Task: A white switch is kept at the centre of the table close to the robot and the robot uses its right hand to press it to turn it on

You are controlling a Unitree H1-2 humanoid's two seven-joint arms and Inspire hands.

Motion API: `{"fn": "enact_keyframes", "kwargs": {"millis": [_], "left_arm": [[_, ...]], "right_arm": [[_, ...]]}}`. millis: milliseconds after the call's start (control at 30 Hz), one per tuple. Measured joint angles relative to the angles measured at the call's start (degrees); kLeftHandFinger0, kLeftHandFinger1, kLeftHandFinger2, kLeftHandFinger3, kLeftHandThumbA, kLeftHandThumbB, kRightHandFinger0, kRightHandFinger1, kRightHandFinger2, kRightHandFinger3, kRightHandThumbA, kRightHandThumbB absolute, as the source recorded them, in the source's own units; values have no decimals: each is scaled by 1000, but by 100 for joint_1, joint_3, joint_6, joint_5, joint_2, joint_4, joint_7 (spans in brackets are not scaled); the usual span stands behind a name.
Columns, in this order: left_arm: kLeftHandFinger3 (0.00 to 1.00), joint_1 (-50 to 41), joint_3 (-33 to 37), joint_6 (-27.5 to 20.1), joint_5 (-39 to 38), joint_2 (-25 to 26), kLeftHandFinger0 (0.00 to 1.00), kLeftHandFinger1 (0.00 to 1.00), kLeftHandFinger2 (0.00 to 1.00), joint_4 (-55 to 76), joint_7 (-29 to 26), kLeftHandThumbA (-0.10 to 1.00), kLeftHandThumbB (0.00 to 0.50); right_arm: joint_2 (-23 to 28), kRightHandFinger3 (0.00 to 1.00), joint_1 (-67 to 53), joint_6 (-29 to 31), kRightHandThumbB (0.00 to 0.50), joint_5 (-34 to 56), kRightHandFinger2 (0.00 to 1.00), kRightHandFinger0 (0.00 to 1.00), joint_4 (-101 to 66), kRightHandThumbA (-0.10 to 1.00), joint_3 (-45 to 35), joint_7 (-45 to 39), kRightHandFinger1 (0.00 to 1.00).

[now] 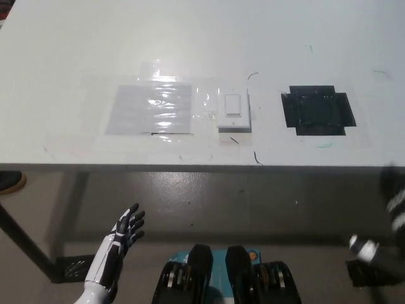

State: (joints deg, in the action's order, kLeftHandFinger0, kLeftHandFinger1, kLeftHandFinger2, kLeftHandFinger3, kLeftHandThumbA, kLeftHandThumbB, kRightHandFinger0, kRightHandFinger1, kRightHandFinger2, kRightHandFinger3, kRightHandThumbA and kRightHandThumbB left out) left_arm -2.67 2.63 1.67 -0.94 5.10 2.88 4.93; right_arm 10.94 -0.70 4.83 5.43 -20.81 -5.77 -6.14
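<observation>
A white switch [233, 109] with a rocker in its middle sits on the pale table [190, 38], near the front edge and about centre. My white left hand [126, 229] rests below the table edge at the lower left, fingers spread and holding nothing. My black right hand [391, 218] shows only as a blurred shape at the far right edge, below the table and well away from the switch; its fingers are not readable.
A shiny clear plastic patch [150, 107] is taped left of the switch. A black tape square [318, 109] lies to its right. The table's front edge [190, 166] runs across the picture, with the floor beneath it.
</observation>
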Motion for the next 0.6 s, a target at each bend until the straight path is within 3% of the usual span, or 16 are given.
{"fn": "enact_keyframes", "kwargs": {"millis": [67,167,300,367,467,600], "left_arm": [[1000,8,0,2,-1,0,1000,1000,1000,-1,0,1000,26],[1000,11,-1,6,-4,-2,1000,1000,1000,-11,0,1000,18],[1000,28,-3,14,-6,-1,1000,1000,1000,-61,0,1000,26],[1000,31,-3,20,-6,-2,1000,1000,1000,-78,-1,1000,31],[1000,31,-3,32,-6,-1,1000,1000,1000,-88,-1,1000,17],[1000,33,-2,53,-7,-1,1000,1000,1000,-91,0,989,51]], "right_arm": [[295,1000,435,-249,82,-2,1000,1000,-192,1000,-23,-20,1000],[686,1000,1096,-632,159,6,1000,1000,-250,1000,7,-87,1000],[1207,1000,2138,-1136,184,15,1000,1000,-156,1000,177,-266,1000],[1362,1000,2582,-1300,250,16,1000,1000,-6,1000,298,-350,1000],[1562,1000,3366,-1564,236,30,1000,1000,382,1000,598,-514,1000],[1727,1000,4315,-1861,258,27,1000,1000,1046,1000,1099,-815,1000]]}}
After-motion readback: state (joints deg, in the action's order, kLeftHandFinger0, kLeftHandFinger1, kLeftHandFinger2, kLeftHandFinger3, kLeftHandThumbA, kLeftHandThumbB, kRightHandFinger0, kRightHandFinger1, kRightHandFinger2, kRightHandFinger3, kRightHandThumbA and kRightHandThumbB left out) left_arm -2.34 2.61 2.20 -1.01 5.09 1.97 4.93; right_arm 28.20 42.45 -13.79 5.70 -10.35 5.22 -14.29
